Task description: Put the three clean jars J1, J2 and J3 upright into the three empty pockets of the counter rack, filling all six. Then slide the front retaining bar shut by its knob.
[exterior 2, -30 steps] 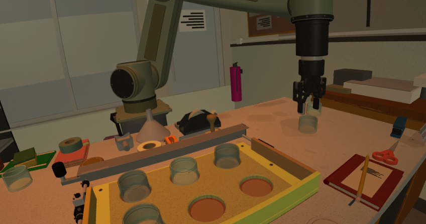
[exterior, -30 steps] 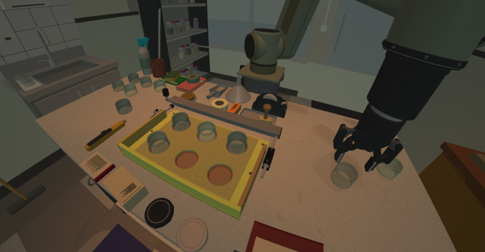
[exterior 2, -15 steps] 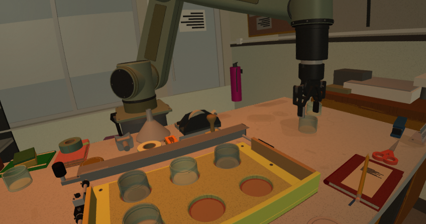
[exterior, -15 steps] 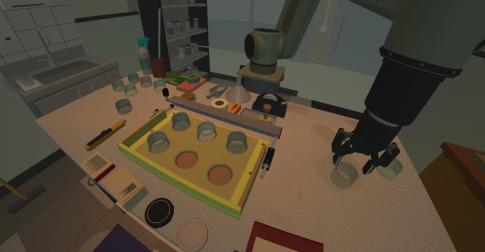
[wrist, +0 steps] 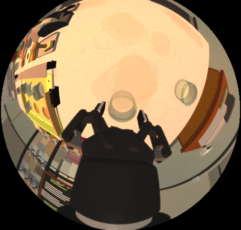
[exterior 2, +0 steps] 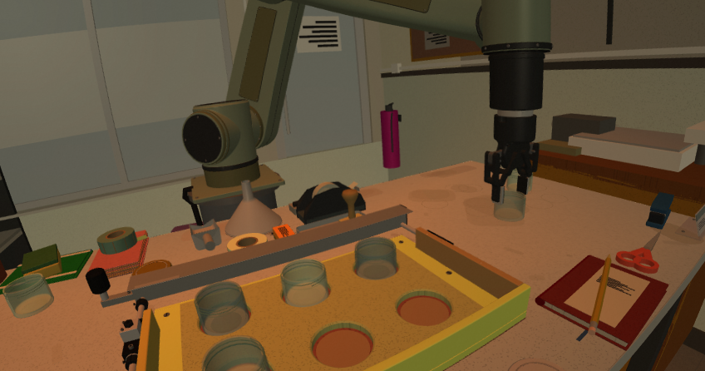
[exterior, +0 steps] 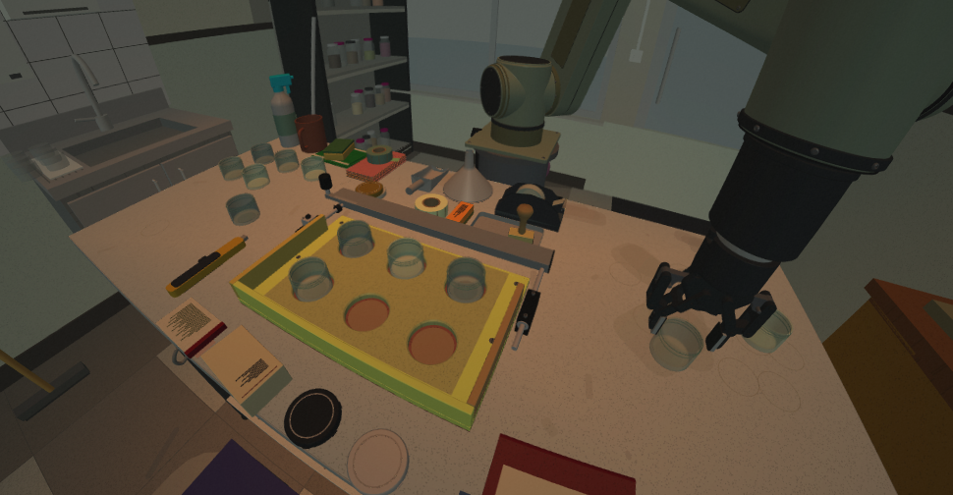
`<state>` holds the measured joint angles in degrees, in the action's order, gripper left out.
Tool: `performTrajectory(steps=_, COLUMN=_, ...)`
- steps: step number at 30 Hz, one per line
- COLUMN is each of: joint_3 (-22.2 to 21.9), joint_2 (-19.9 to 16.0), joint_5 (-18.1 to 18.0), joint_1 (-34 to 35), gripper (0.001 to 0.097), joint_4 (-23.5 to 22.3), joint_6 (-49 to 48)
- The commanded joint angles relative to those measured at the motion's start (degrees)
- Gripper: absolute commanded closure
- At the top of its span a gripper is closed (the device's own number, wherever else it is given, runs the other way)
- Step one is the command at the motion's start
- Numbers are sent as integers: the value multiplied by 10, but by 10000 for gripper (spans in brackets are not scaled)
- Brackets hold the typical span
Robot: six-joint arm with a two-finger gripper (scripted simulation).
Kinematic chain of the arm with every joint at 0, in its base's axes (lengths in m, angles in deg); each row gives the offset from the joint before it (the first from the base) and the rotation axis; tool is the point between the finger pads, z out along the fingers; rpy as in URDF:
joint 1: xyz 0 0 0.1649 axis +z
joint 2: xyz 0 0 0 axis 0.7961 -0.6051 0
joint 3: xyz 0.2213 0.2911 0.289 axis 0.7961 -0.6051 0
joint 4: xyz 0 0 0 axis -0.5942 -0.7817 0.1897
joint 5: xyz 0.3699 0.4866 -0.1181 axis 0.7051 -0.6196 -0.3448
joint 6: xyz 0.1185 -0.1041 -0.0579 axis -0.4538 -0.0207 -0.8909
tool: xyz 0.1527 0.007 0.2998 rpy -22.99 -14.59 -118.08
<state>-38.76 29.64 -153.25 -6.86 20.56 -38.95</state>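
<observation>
A second clear jar (exterior: pixel 769 332) (wrist: pixel 186 92) stands on the right of the counter, partly hidden behind my gripper in the side camera. A nearer clear jar (exterior: pixel 676 344) (exterior 2: pixel 509 205) (wrist: pixel 122 105) stands upright on the counter beside it. My gripper (exterior: pixel 697 332) (exterior 2: pixel 509 195) (wrist: pixel 121 112) is open and low over this jar, with a finger on either side of its rim. It holds nothing. The yellow rack (exterior: pixel 387 305) (exterior 2: pixel 336 303) lies at centre-left. It holds several jars, and two front pockets (exterior: pixel 366 314) (exterior: pixel 432 344) are empty. The retaining bar (exterior: pixel 440 228) (exterior 2: pixel 257 261) with its black knob (exterior: pixel 325 181) (exterior 2: pixel 97 281) lies behind the rack.
Behind the rack are a funnel (exterior: pixel 467 180), tape rolls, a stamp and the arm's base (exterior: pixel 517 138). Several spare jars (exterior: pixel 257 175) stand at the far left. A wooden box (exterior: pixel 893 372) borders the counter's right edge. A red book (exterior 2: pixel 601 296) and scissors (exterior 2: pixel 638 259) lie near the front.
</observation>
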Motion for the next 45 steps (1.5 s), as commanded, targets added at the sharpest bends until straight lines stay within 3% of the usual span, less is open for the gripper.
performTrajectory(steps=1, joint_3=1, joint_2=0, joint_5=0, joint_1=0, gripper=181, joint_4=0, joint_6=0)
performTrajectory(steps=13, joint_3=0, joint_2=0, joint_5=0, joint_1=0, gripper=191, joint_4=0, joint_6=0)
performTrajectory(steps=45, joint_3=0, joint_2=0, joint_5=0, joint_1=0, gripper=831, joint_4=0, joint_6=0)
